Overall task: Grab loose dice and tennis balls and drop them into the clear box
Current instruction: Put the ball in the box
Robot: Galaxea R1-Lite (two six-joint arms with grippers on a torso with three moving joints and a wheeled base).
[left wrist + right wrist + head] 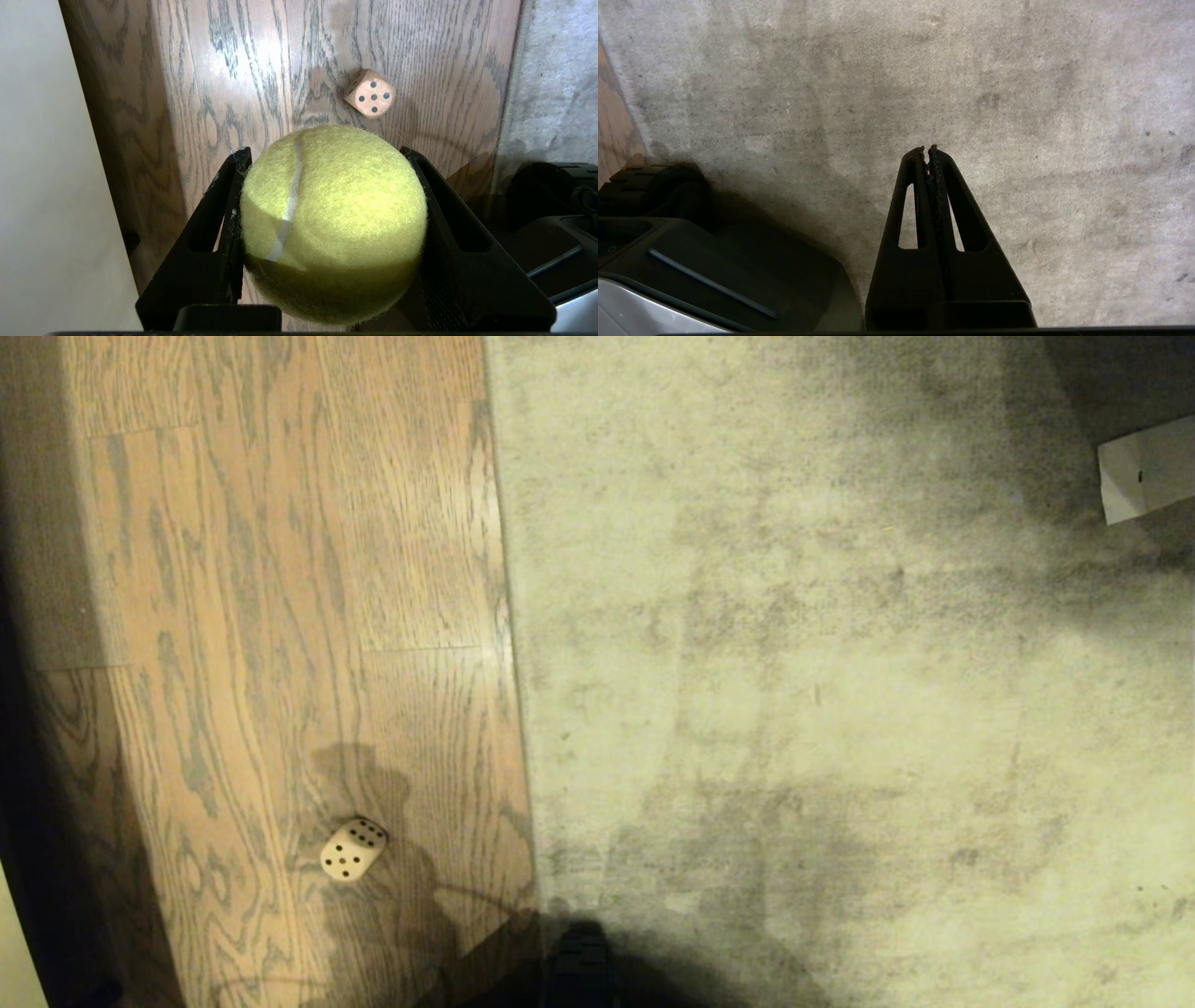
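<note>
A fuzzy yellow-green tennis ball (332,219) fills the left wrist view, and my left gripper (324,151) is shut on it, one black finger pressed against each side. Beyond the ball, a pale tan die (369,93) with dark pips lies loose on the wooden floor; the head view shows the same die (353,848) near the bottom left, close to the rug's edge. My right gripper (927,150) hangs shut and empty over the grey rug. Neither arm appears in the head view. The clear box is out of view.
Wooden floorboards (280,569) run down the left and a grey mottled rug (840,709) covers the right. A white object's corner (1146,478) pokes in at the far right. My dark base (691,261) shows low in both wrist views. A pale wall (42,186) borders the wood.
</note>
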